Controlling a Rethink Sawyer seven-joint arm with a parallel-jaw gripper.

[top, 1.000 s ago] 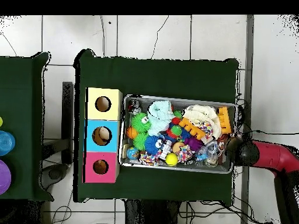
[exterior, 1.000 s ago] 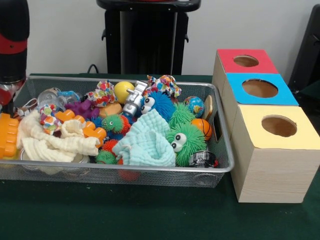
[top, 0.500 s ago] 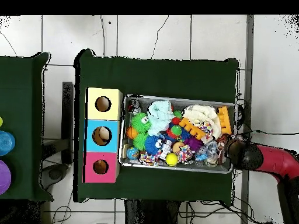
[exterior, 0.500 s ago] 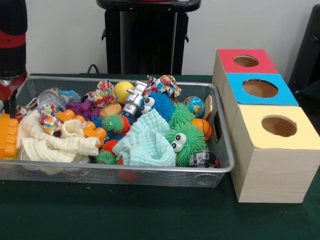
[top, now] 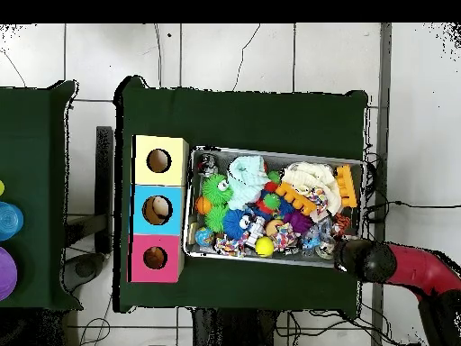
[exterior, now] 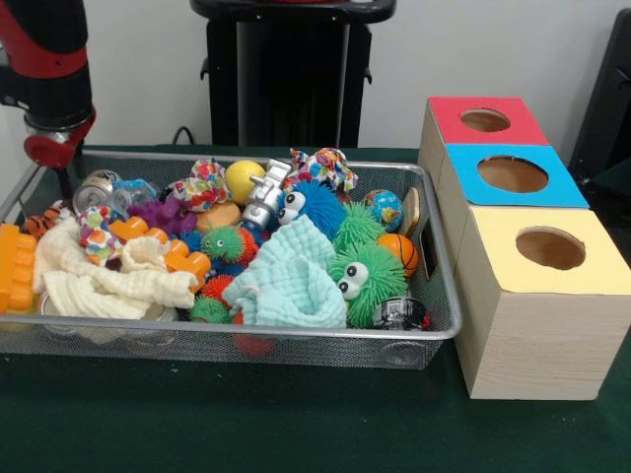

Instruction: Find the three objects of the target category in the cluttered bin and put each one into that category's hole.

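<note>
Centrally, the mesh bin (exterior: 434, 330) on the desk (exterior: 296, 424) brims with toys and cloths; three holed boxes (exterior: 537, 286) stand right. Upper left, the gripper (exterior: 61, 169) hangs over the bin's corner; fingers' opening cannot be told.

wire bin (exterior: 434, 330) heaped with toys — beside it, red, blue, yellow hole boxes (exterior: 513, 173)

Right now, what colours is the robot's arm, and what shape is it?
The arm is round and thick, like a tube, bright red with black sections. It ends in a red, rounded cap over a thin dark stem. From above it looks red, with a black rounded end.
</note>
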